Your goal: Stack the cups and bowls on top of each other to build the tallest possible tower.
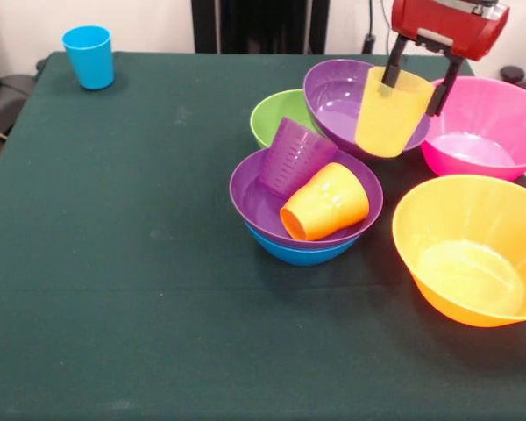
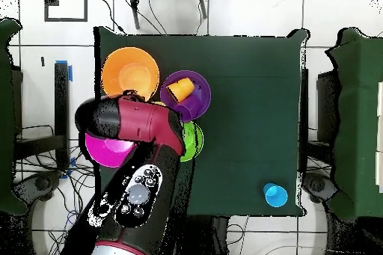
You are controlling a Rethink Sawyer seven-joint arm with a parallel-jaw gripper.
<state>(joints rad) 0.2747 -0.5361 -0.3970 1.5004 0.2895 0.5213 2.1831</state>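
My gripper (image 1: 418,77) is shut on the rim of the yellow cup (image 1: 391,113) and holds it upright in the air in front of a purple bowl (image 1: 342,98). The tower (image 1: 305,209) is a blue bowl (image 1: 302,252) with a second purple bowl (image 1: 261,202) nested in it. That bowl holds a leaning purple cup (image 1: 296,156) and an orange cup (image 1: 326,203) on its side. A green bowl (image 1: 279,114) sits behind the tower. The blue cup (image 1: 89,56) stands alone at the far left. In the overhead view my arm (image 2: 142,128) hides the gripper and the yellow cup.
A large pink bowl (image 1: 498,105) stands at the right and a large orange bowl (image 1: 460,215) in front of it. The dark green cloth (image 1: 114,263) covers the table. In the overhead view the orange bowl (image 2: 129,70) and blue cup (image 2: 275,194) show.
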